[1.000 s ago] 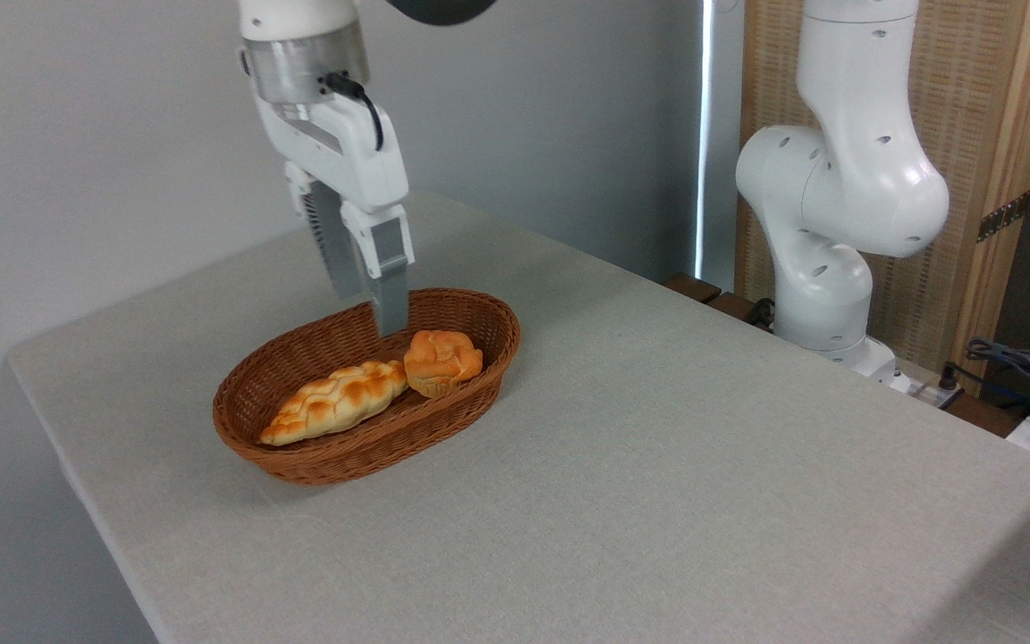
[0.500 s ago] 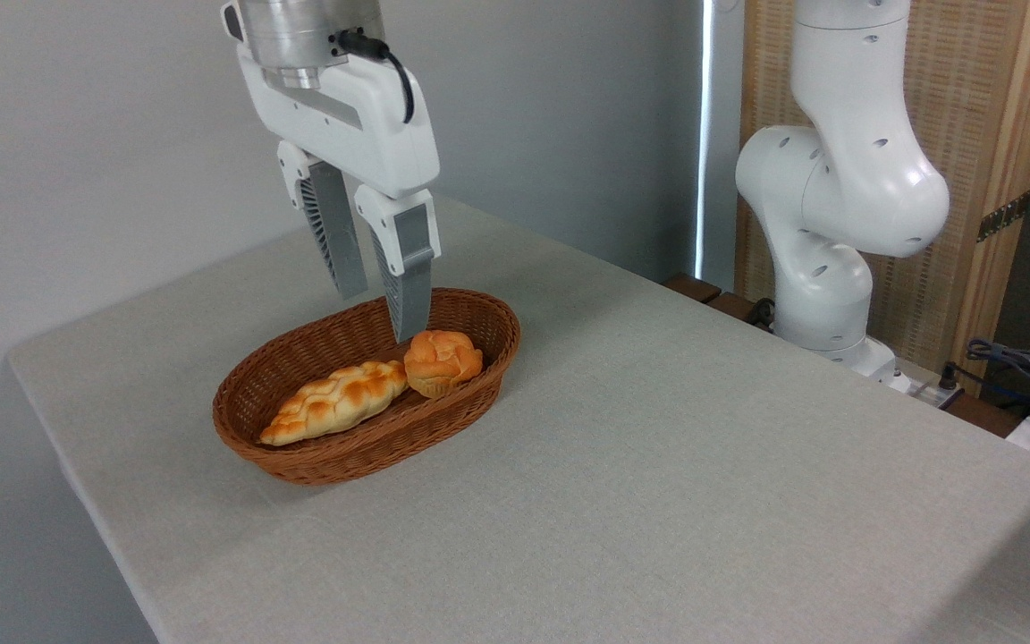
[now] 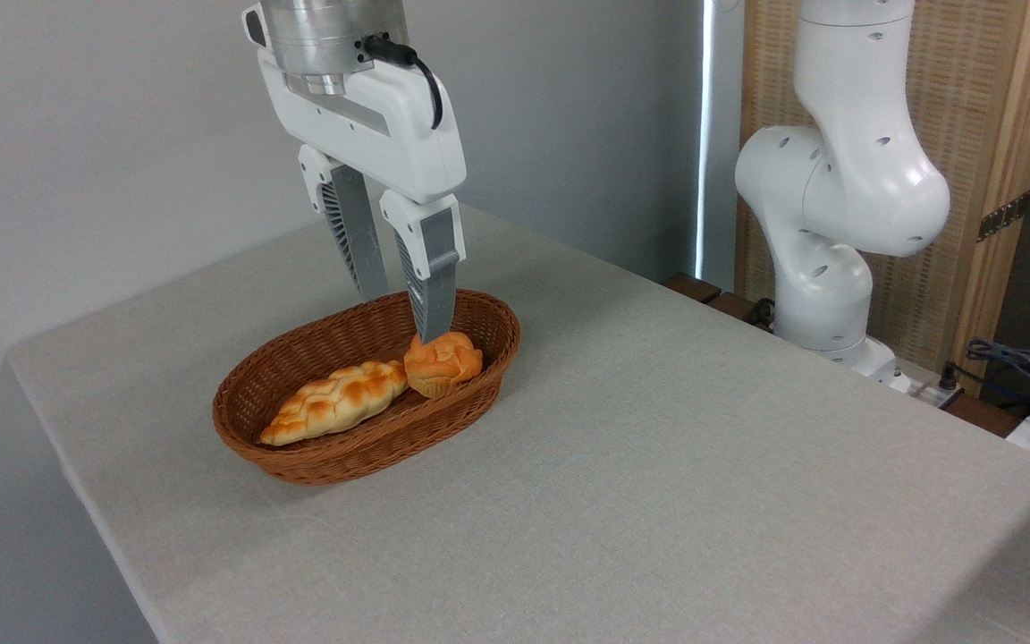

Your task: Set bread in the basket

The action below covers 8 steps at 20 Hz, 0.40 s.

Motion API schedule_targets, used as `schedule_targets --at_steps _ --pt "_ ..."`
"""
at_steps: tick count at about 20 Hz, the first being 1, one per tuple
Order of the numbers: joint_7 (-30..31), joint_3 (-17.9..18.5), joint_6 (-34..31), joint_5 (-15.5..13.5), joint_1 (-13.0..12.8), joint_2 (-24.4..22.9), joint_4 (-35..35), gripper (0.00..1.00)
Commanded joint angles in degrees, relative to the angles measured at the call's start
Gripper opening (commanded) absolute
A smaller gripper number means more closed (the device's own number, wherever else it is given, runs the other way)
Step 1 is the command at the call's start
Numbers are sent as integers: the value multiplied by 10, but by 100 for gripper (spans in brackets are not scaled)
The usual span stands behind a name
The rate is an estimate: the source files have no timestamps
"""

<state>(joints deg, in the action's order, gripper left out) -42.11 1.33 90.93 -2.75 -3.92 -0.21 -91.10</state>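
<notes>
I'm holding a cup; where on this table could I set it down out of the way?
The table is bare right of and in front of the basket. The basket is crowded: bread, braided loaf, and the open gripper just above.

Grey wall [image 3: 104,134], light-grey-clothed table [image 3: 658,465], wicker screen [image 3: 971,134].

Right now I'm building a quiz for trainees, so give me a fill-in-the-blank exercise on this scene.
1. The small round bun lies inside the ____.
2. The braided loaf lies to the ____ of the bun, touching it.
3. The gripper above the basket holds ____.
4. The basket stands on the grey ____.

Missing words: basket; left; nothing; table
</notes>
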Motion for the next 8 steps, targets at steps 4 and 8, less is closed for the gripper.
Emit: schedule_targets --at_steps 4,8 --pt "-9 -1 -4 -8 4 -13 -12 100" --pt "-9 -1 -4 -5 4 -13 -11 100"
